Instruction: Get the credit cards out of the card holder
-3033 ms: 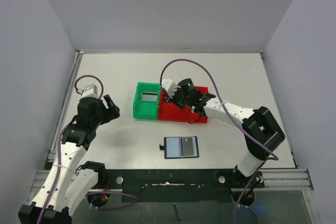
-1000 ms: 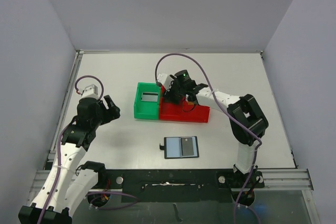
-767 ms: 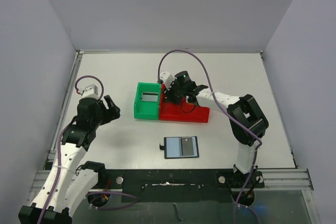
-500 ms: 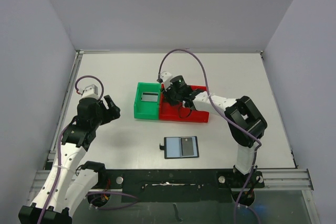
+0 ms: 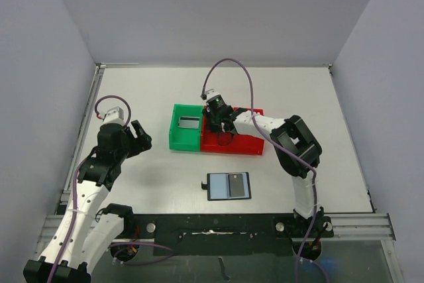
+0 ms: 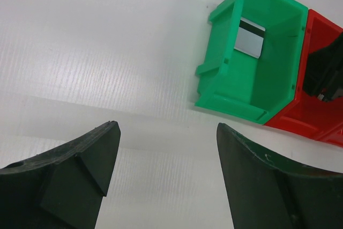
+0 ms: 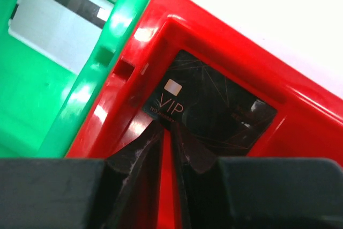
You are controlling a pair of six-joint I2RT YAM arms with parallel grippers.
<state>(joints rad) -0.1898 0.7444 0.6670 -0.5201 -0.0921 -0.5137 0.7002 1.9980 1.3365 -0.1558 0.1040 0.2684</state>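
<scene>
The card holder [image 5: 228, 186] lies open and flat on the table near the front, with a greyish card [image 5: 235, 183] showing in its pocket. A black card marked VIP [image 7: 211, 111] lies in the red bin [image 7: 134, 105]. My right gripper [image 7: 170, 124] is down in that bin, shut, with only a thin slit between the fingers; its tips are at the card's near edge. It also shows in the top view [image 5: 222, 124]. A light card with a dark stripe [image 6: 251, 43] lies in the green bin [image 6: 236, 87]. My left gripper [image 6: 167, 132] is open and empty over bare table. No tan-gold card shows.
The green bin [image 5: 185, 127] and red bin [image 5: 242, 140] stand side by side mid-table. The right arm's purple cable [image 5: 228, 71] arches over them. Grey walls close in the table on three sides.
My right gripper has moved left along the red bin towards its end by the green bin, and the arm has folded in. The left arm and the card holder have not moved.
</scene>
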